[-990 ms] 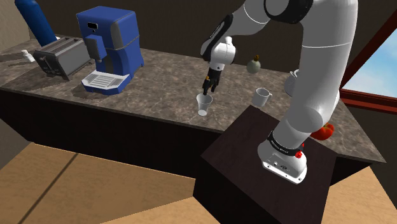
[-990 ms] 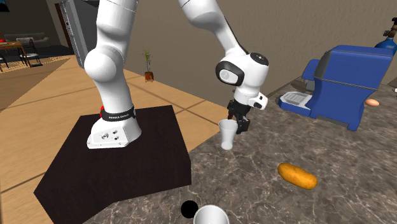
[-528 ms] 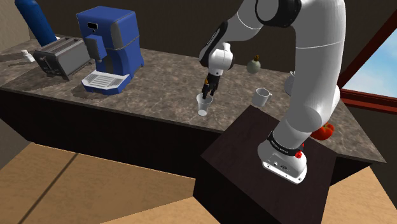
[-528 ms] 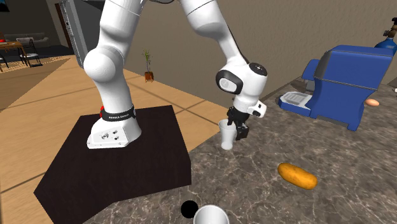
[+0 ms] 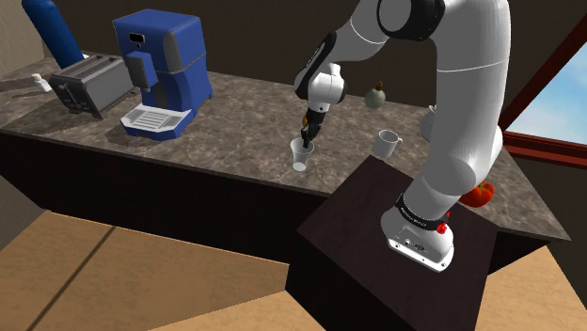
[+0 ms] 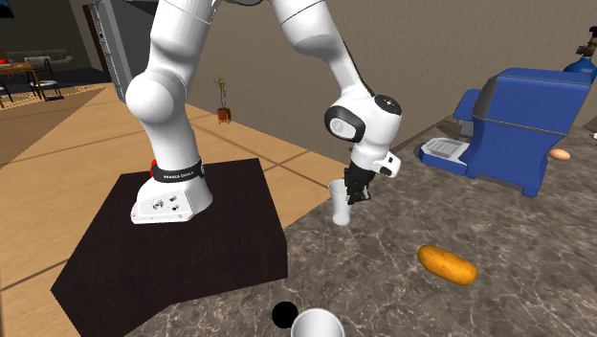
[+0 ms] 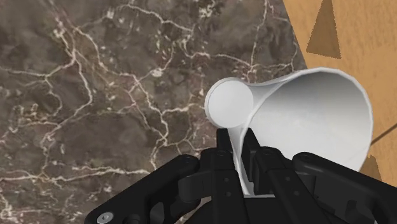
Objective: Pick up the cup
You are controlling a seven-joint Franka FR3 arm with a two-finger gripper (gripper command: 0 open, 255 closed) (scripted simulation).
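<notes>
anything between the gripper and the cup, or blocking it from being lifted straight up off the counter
Nothing visible. The gripper is shut on the white cup, pinching its wall at the rim. Nothing hangs over the cup but the gripper itself. The mug and bread roll sit apart from it on the counter.

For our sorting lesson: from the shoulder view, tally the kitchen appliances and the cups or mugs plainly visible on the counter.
Appliances: 2 (coffee machine, toaster)
Cups or mugs: 2 (cup, mug)
Total: 4
</notes>
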